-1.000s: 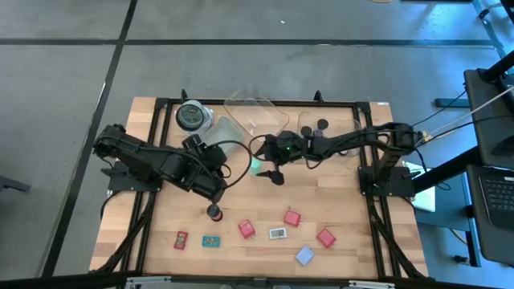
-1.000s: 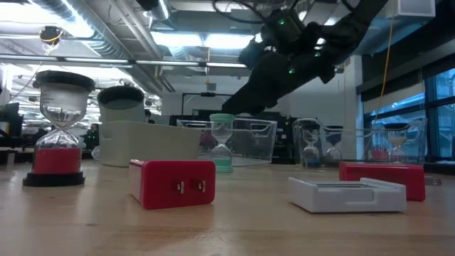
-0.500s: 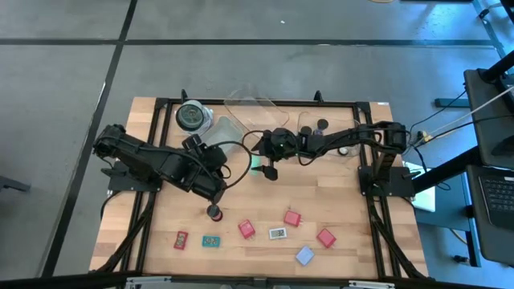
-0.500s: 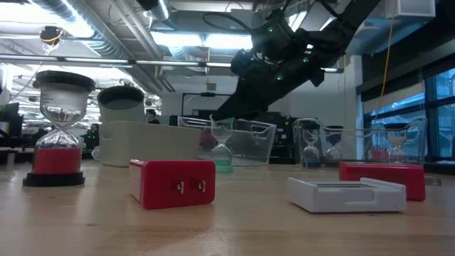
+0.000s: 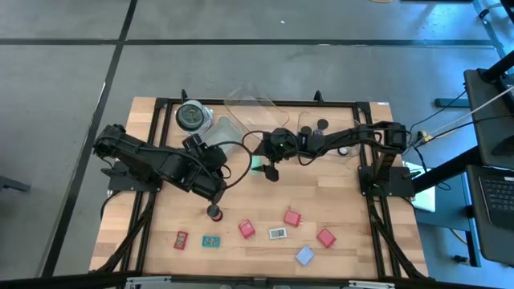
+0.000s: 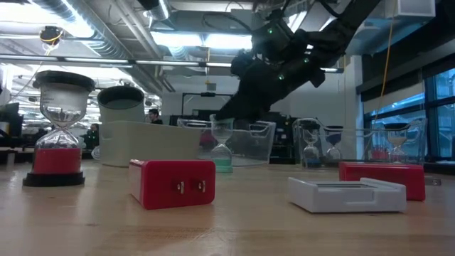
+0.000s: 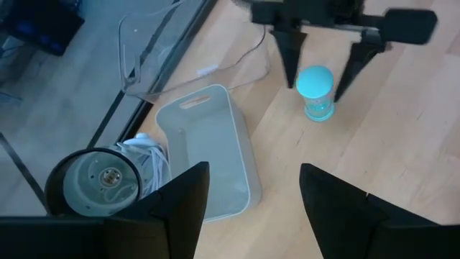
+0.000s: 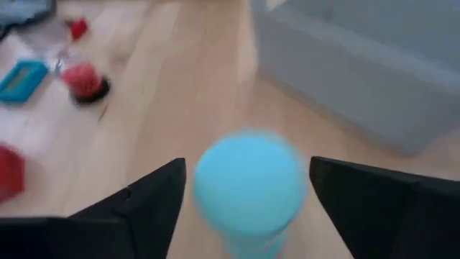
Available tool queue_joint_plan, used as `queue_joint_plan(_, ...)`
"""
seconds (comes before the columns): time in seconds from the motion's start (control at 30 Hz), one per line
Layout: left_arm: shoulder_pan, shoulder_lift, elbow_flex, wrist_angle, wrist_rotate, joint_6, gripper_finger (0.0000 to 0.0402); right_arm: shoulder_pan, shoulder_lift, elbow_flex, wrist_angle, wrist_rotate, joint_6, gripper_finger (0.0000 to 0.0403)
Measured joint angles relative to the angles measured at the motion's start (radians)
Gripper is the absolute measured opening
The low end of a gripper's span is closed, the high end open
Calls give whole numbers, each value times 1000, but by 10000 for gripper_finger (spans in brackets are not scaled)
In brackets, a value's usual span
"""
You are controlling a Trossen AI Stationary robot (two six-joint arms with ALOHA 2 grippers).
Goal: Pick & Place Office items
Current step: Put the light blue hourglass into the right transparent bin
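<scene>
A teal-topped hourglass stands upright on the wooden table near its middle. My right gripper is open, with one finger on each side of the hourglass top. The left wrist view shows a gap between each finger and the hourglass. My left gripper waits open above the table's left half, with nothing between its fingers. A red hourglass stands nearer the front. Red blocks and small flat pieces lie along the near edge.
A pale tray sits just left of the teal hourglass, and a clear tray lies behind it. A round, open holder with a dark rim stands at the far left. Another clear tray with hourglasses sits under my right arm.
My right gripper has moved toward the table's left edge and slightly down, so that its fingers now stand on either side of the teal hourglass. The hourglass has stayed upright in place.
</scene>
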Motion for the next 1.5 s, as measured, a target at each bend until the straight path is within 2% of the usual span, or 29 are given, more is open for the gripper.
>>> queue_joint_plan(0.43,0,0,0,0,-3,0,214,16,2,-1,7,-49,24,217)
queue_joint_plan(0.67,0,0,0,0,-3,0,214,18,-12,-1,2,-48,30,211)
queue_joint_plan(0.87,0,1,0,0,-2,0,214,35,-124,-1,-88,-47,31,209)
queue_joint_plan(1.03,0,1,0,0,-3,0,214,39,-262,0,-266,-43,48,210)
queue_joint_plan(1.13,0,1,0,0,-5,0,214,39,-357,0,-403,14,70,211)
queue_joint_plan(1.3,0,1,0,0,-14,0,214,23,-540,0,-619,198,88,210)
queue_joint_plan(1.5,0,1,0,0,-31,0,214,-23,-736,0,-768,366,101,213)
